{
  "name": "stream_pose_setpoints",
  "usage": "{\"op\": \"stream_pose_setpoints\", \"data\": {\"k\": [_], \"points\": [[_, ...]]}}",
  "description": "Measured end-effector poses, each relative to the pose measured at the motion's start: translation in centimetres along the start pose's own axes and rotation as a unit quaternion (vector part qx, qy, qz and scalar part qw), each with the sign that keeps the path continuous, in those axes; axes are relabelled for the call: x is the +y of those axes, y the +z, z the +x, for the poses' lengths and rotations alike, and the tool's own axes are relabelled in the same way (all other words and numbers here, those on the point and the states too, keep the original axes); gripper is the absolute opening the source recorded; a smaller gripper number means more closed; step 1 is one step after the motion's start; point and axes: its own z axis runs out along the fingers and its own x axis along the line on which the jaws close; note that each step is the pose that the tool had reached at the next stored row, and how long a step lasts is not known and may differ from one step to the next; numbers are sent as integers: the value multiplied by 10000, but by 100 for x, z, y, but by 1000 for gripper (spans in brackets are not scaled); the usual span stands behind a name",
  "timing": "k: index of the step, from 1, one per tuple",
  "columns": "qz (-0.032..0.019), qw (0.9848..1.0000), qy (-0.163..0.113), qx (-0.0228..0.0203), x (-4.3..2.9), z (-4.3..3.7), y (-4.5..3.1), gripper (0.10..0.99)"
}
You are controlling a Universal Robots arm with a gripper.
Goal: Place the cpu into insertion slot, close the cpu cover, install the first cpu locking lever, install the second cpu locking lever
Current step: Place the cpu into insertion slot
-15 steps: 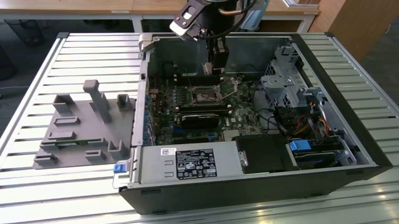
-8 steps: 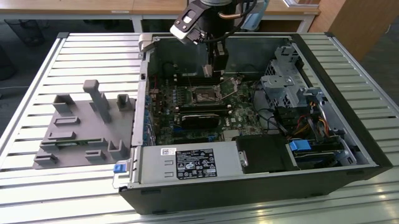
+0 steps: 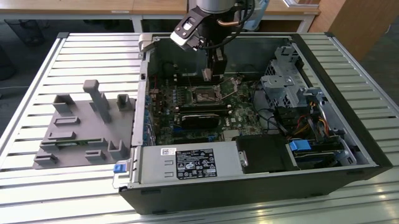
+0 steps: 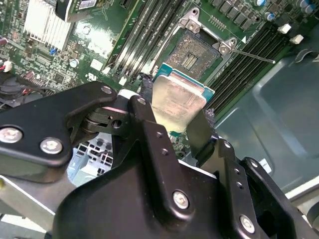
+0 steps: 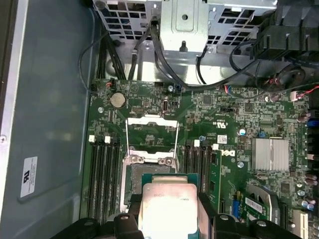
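Gripper clamping cpu by two opposite edges, fingers pinching it. Cpu hovering over open socket, not seated, near middle of motherboard inside computer case. Cpu cover standing flipped open on socket's side toward drive cage. Case lying on slatted table; grey fixture block sitting beside case, toward table edge at exterior view's left.

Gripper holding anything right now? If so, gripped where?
Yes. The gripper is shut on the cpu, pinching two opposite edges, with its metal top showing, near the open socket.
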Motion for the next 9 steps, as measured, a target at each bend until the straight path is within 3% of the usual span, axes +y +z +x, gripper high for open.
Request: {"op": "stream_pose_setpoints", "data": {"k": [9], "points": [[9,10000,0,0,-7,168,144,525]]}}
